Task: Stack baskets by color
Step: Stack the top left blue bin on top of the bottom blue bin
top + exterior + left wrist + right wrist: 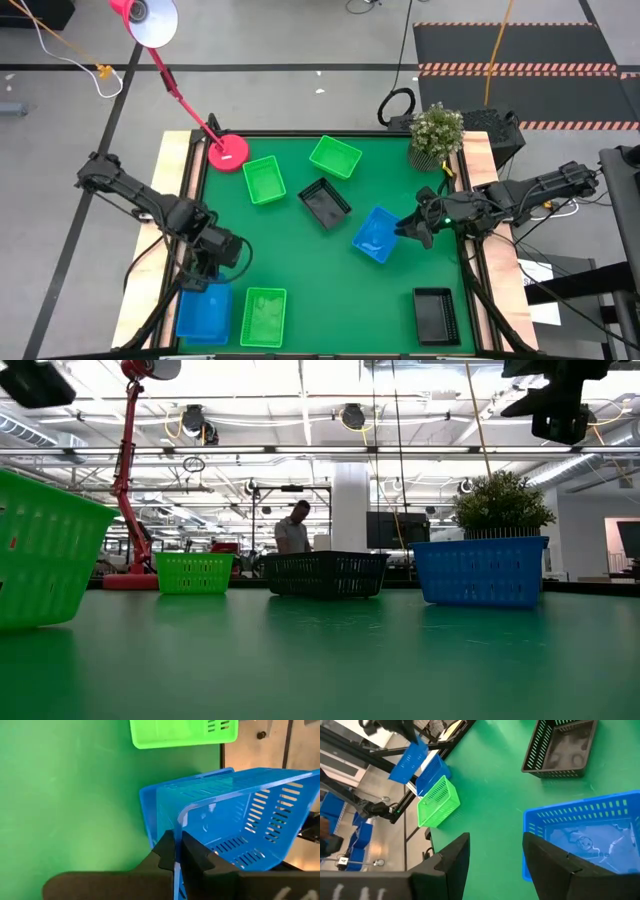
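The left gripper [208, 268] pinches the wall of a tilted blue basket [235, 815], lifted over a second blue basket [203, 312] at the table's near left corner. The right gripper [412, 228] hangs open, empty, just beside a third blue basket [375, 235] near the plant [437, 132]. Three green [264, 180] and two black baskets [325, 203] show.

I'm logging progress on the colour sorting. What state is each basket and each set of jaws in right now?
Left gripper: jaws shut on a blue basket wall, basket tilted over another blue basket.
Right gripper: jaws open, at the middle blue basket.
Three green baskets: upright, single, apart.
Two black baskets: upright, apart.
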Robot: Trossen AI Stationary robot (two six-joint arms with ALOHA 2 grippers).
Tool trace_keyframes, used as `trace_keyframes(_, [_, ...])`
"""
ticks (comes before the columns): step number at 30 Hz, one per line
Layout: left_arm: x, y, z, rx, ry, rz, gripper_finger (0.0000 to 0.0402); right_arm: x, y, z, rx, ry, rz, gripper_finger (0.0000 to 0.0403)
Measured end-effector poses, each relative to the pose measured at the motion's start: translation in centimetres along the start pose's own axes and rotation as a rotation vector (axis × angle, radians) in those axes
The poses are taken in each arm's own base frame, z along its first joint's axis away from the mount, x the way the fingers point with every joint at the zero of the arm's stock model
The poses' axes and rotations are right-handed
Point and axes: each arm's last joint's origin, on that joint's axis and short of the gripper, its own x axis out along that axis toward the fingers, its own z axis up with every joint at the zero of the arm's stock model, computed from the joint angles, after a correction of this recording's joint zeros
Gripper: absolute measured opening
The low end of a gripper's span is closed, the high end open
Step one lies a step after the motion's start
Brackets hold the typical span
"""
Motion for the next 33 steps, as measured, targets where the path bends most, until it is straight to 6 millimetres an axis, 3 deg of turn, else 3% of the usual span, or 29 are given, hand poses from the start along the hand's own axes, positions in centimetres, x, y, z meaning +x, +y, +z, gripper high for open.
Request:
trace_keyframes(12, [4.2,-0.1,-0.8,-0.053,0.014,-0.031,0.001,0.0,0.0,0.1,-0.002,-0.025,-0.009,0.0176])
trace_keyframes(33, [7.3,1.4,-1.8,-0.084,0.037,-0.017,0.0014,0.0,0.3,0.3,0.003,-0.045,0.017,0.0176])
